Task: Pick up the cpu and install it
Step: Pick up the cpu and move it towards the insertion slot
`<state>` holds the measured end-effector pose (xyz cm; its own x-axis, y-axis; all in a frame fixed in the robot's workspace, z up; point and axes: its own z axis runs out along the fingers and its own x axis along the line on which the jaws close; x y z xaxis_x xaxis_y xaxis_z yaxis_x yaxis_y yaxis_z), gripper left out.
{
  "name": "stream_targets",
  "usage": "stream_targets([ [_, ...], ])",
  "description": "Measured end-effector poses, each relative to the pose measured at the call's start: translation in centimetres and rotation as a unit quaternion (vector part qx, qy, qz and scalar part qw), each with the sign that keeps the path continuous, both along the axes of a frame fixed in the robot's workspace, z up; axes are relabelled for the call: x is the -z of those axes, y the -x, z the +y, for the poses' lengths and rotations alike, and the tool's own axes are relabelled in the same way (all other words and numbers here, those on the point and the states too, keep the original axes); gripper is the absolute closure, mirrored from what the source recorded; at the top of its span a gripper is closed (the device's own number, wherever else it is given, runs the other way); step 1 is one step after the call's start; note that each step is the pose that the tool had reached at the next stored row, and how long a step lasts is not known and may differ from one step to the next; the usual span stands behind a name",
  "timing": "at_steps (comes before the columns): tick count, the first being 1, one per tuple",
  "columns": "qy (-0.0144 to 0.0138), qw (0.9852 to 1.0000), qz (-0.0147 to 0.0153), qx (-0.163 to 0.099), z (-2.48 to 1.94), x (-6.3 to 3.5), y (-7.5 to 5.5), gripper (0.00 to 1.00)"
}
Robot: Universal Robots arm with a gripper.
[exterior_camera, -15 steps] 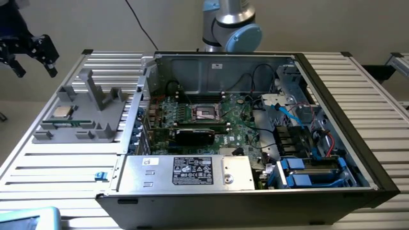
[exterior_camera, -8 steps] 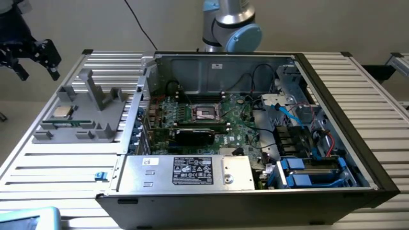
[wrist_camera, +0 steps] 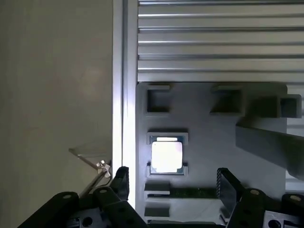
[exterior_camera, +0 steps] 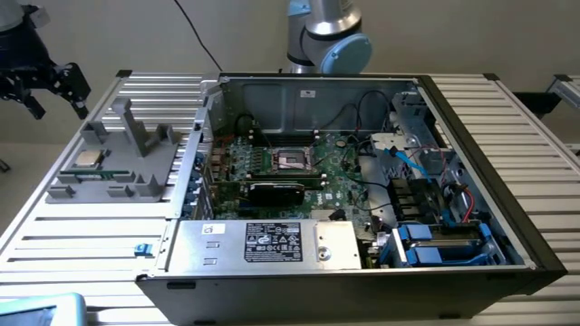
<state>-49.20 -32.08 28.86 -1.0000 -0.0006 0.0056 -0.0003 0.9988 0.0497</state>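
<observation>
Item 1, my claw (wrist_camera: 174, 184): released, both black fingers (wrist_camera: 120, 182) spread wide, nothing between them. In the exterior view it (exterior_camera: 43, 83) hung in the air at the far left, apart from every object, above the outer edge of the table (exterior_camera: 81, 238).

Item 2, cpu (wrist_camera: 166, 156): small silvery square with a thin green edge, lying flat in its own recess in the grey holder (wrist_camera: 209, 137). In the wrist view it sat below the gap between my fingers, untouched. In the exterior view the cpu (exterior_camera: 88, 158) lay toward the left end of the holder (exterior_camera: 122, 180).

Item 3, memory stick (wrist_camera: 190, 192): thin green strip, set in a slot of the holder just beside the cpu.

Item 4, table: ribbed metal slats, carrying the holder and the computer case (exterior_camera: 299, 102).

Item 5, computer case: side open, to the exterior view's right of the holder, well apart from my claw. Inside were the green board (exterior_camera: 340, 173), the black square socket (exterior_camera: 292, 157) with a dark centre, and the labelled power supply (exterior_camera: 263, 244) at the near side.
</observation>
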Motion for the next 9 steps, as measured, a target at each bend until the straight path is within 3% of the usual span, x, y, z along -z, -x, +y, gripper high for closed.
stream_targets([
  [9, 0.0000, 1.0000, 0.0008, -0.004, -0.41, 1.63, 0.0, 0.16],
])
